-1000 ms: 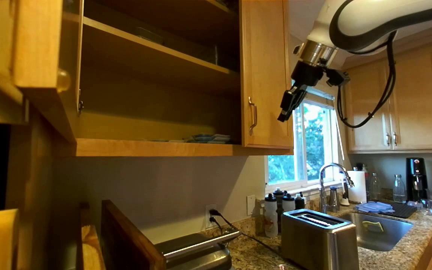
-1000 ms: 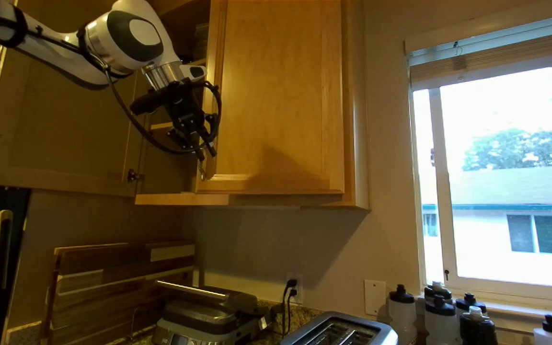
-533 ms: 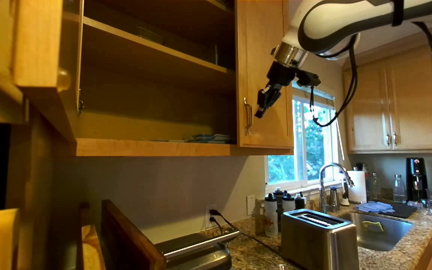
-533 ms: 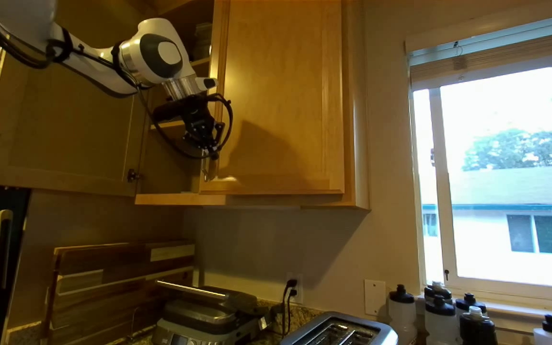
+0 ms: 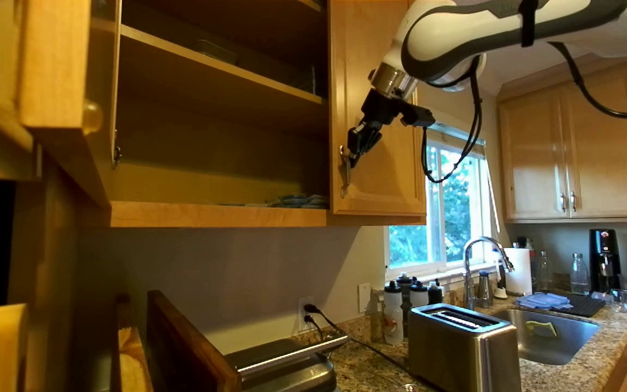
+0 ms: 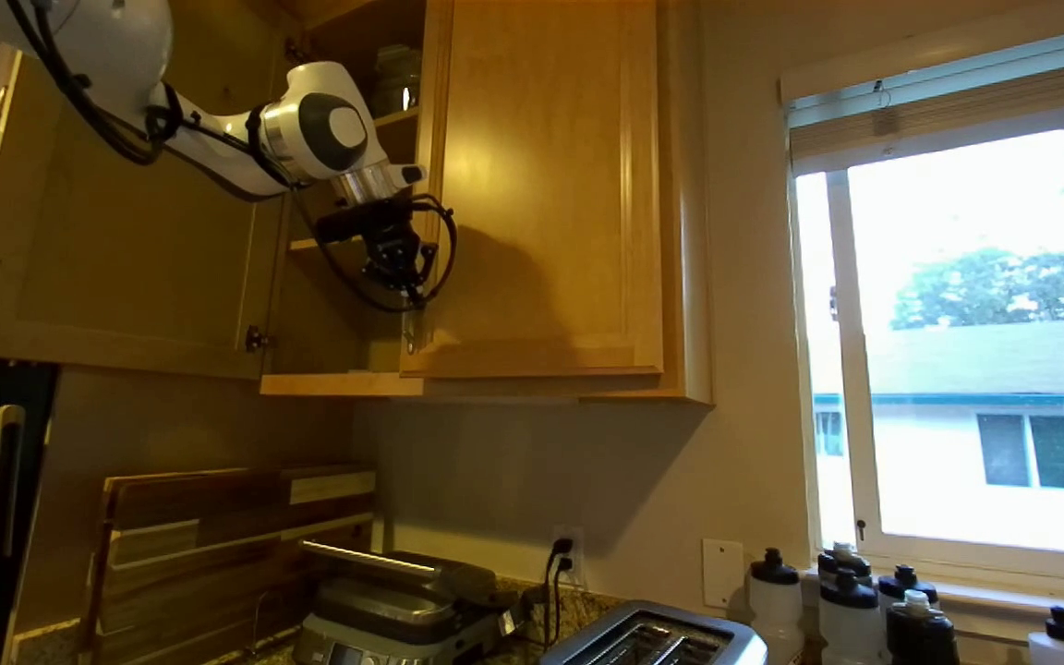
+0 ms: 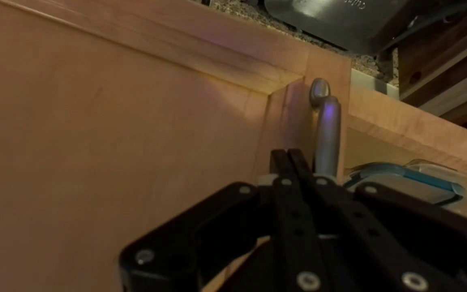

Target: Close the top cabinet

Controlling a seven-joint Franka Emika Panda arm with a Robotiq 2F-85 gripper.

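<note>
The top cabinet [image 5: 218, 215] of honey-coloured wood stands open, its two inner shelves showing. Its right door [image 5: 384, 185] is part-way open, also visible in an exterior view [image 6: 550, 185]. Swung wide open is the left door [image 6: 126, 222]. My gripper [image 5: 352, 163] is at the right door's outer face, beside its metal handle [image 5: 345, 177]. In the wrist view the gripper [image 7: 288, 152] has its fingertips together with nothing between them, just left of the handle [image 7: 327, 134] over the door frame. Whether the tips touch the wood is hard to tell.
Glass containers with blue-rimmed lids [image 7: 412, 178] lie on the bottom shelf. Below are a toaster [image 5: 463, 348], a grill [image 6: 393, 614], leaning cutting boards [image 6: 236, 554] and several bottles [image 6: 777, 600]. Further off are the sink [image 5: 545, 337] and more wall cabinets [image 5: 607, 141].
My arm has moved toward the cabinet, and the gripper's fingers have come together. The right door has swung inward, covering more of the opening. The left door has not moved.
</note>
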